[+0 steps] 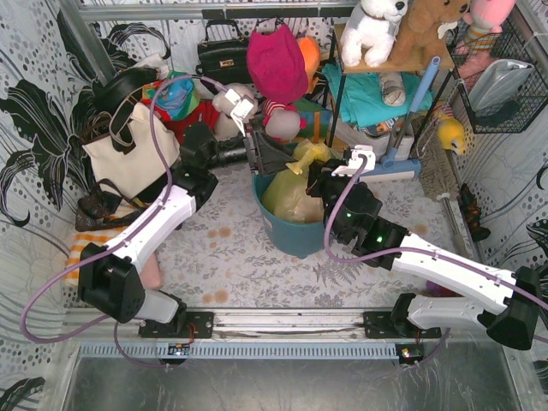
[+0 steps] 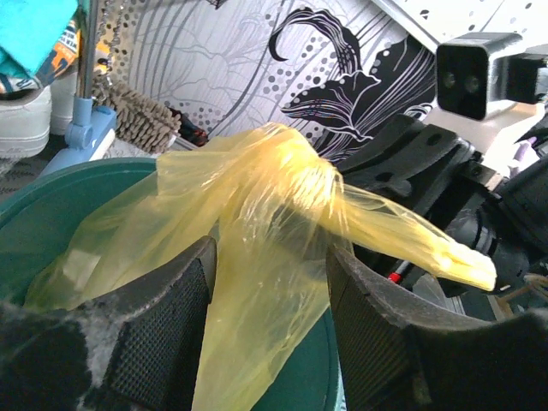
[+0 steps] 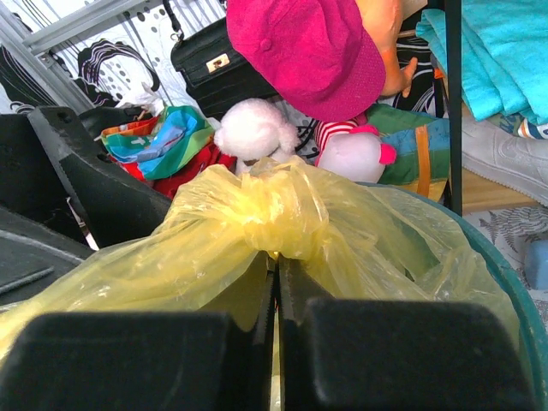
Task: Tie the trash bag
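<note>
The yellow-green trash bag [image 1: 289,195] sits in the teal bin [image 1: 295,233], its top gathered into a knot [image 3: 282,210] with two tails. My left gripper [image 1: 272,158] is at the bag's top, by the knot. In the left wrist view it [image 2: 270,317] is open, and a flat tail of the bag [image 2: 257,282] hangs between its fingers [image 2: 163,334] without being pinched. My right gripper [image 1: 322,183] is at the bag's right side. In the right wrist view it [image 3: 276,270] is shut on a thin fold of bag plastic just under the knot.
A cream tote bag [image 1: 128,154] stands at the left. Plush toys and a pink cap [image 1: 276,62] crowd the back, beside a shelf rack [image 1: 385,94] with cloth and a brush. The bin rim [image 3: 505,265] and the left gripper body [image 3: 94,188] lie close around the knot.
</note>
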Robot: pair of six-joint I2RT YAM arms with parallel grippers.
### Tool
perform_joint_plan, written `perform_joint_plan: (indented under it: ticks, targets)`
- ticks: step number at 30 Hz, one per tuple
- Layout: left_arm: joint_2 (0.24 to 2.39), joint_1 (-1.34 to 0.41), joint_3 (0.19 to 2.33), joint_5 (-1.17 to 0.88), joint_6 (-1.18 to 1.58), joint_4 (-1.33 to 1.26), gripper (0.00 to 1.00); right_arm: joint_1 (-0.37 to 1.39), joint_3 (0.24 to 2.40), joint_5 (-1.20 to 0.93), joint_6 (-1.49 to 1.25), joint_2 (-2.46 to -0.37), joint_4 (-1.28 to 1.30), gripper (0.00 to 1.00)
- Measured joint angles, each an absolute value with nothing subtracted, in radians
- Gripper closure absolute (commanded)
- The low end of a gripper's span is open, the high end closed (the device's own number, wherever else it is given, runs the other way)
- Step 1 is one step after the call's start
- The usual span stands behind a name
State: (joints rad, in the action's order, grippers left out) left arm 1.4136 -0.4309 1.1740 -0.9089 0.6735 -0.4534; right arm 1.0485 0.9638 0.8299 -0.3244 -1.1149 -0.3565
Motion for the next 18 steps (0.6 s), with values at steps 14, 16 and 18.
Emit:
perform_joint_plan:
  ticks: [14,16,18]
  targets:
    - [1.475,-0.486,1.251,-0.934,0.559,-0.297,0.90,1.048,0.964,0.830,-0.332,-1.115,-0.356,1.00]
    - [1.473,-0.491,1.251,-0.931,0.547,-0.275,0.95,1.048,0.964,0.830,-0.336,-1.115,-0.356,1.00]
    - [1.463,-0.492,1.248,-0.924,0.540,-0.261,0.98,1.048,0.962,0.830,-0.336,-1.115,-0.360,1.00]
